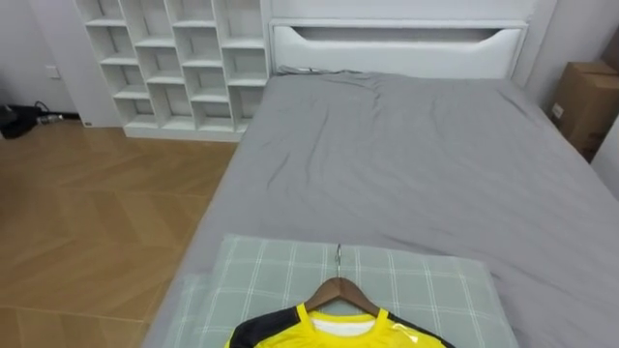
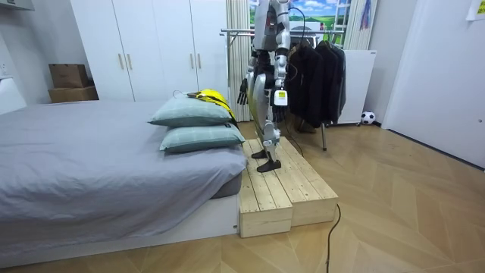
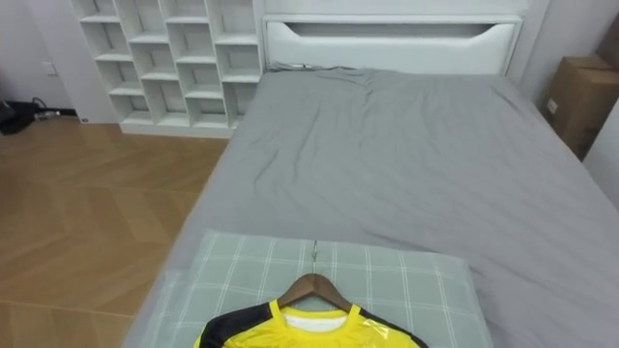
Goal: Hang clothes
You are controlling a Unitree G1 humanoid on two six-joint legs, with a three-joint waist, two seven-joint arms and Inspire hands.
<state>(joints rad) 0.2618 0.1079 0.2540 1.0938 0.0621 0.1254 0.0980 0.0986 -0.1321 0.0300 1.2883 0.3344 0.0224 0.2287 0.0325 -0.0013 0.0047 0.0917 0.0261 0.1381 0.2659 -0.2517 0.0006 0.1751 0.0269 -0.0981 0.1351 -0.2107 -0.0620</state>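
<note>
Yellow shirt [image 1: 334, 331] on its wooden hanger [image 1: 340, 293] lies on the checked pillow [image 1: 261, 280], just ahead of the left hand [image 2: 278, 108] and right hand [image 2: 242, 89], whose fingers hang loose and empty. Left of the fingers lie open wood floor [image 1: 87, 222] and a white shelf unit [image 1: 174, 58]. The grey bed [image 1: 416, 164] blocks the way ahead, a cardboard box [image 1: 583, 101] stands right, and the clothes rail [image 2: 242, 32] is behind.

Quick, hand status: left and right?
Left hand: open, fingers hanging relaxed, holding nothing.
Right hand: open, holding nothing.
</note>
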